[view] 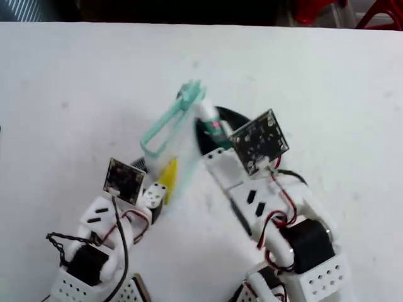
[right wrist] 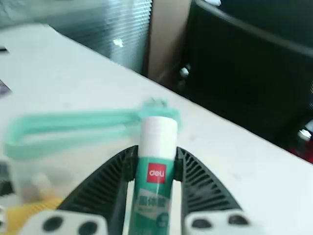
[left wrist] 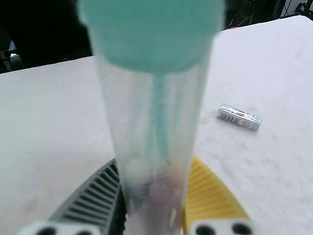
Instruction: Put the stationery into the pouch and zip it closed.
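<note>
Now the left gripper (left wrist: pixel 154 203) sits at the near left of the table (view: pixel 315 75). Its grey finger and its yellow finger (left wrist: pixel 210 196) are clamped on the near end of the pouch (view: pixel 165 129). The pouch is clear plastic with a teal zip rim. It sits around the middle of the table and runs from the left gripper away toward the far right. From the high view I cannot tell whether it is lifted or resting on the table. Some pale, blurred shapes show through the clear wall near the fingers, too unclear to name.

The right arm comes in from the near right. The right gripper (right wrist: pixel 155 169) has its two black ribbed fingers closed tight on the glue stick (view: pixel 211 121), gripping the green body with the white cap pointing away from the wrist. The glue stick is held off the table, just right of the pouch. Its cap is right at the far teal end of the rim, touching it or very nearly so. Whether the cap is already inside the mouth of the pouch I cannot tell.

A small silvery block (left wrist: pixel 239 117) lies flat on the table, well apart from the pouch and from both grippers.
</note>
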Controlling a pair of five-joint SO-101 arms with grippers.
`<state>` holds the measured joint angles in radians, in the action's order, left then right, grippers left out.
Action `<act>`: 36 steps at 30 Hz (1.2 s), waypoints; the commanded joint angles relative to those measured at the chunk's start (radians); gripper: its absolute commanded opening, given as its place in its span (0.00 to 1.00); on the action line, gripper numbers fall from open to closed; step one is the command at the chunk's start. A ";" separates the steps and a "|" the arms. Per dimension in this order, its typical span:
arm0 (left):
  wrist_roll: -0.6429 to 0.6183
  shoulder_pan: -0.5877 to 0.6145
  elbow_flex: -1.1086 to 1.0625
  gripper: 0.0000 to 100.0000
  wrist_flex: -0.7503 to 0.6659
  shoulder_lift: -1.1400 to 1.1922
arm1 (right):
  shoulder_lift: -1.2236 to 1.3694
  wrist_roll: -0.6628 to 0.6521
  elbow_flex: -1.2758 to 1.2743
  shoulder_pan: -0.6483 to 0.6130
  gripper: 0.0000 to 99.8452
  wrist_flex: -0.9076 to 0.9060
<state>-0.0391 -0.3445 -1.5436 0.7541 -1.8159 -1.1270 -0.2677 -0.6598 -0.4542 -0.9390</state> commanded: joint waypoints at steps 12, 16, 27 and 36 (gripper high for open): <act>-0.002 0.007 0.066 0.07 -0.032 -0.007 | 0.076 -0.430 -0.506 0.438 0.02 0.050; -0.002 0.007 0.064 0.07 -0.031 -0.007 | 0.349 -0.433 -0.450 0.438 0.02 0.051; -0.002 0.007 0.064 0.07 -0.020 -0.007 | 0.924 -0.405 -0.176 0.473 0.05 0.045; -0.002 0.007 0.064 0.07 -0.020 -0.007 | 0.926 -0.445 -0.153 0.467 0.22 0.015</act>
<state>-0.0391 -0.3445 -1.5436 0.7541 -1.8159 -0.2018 -0.6790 -0.8669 0.0138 -0.9099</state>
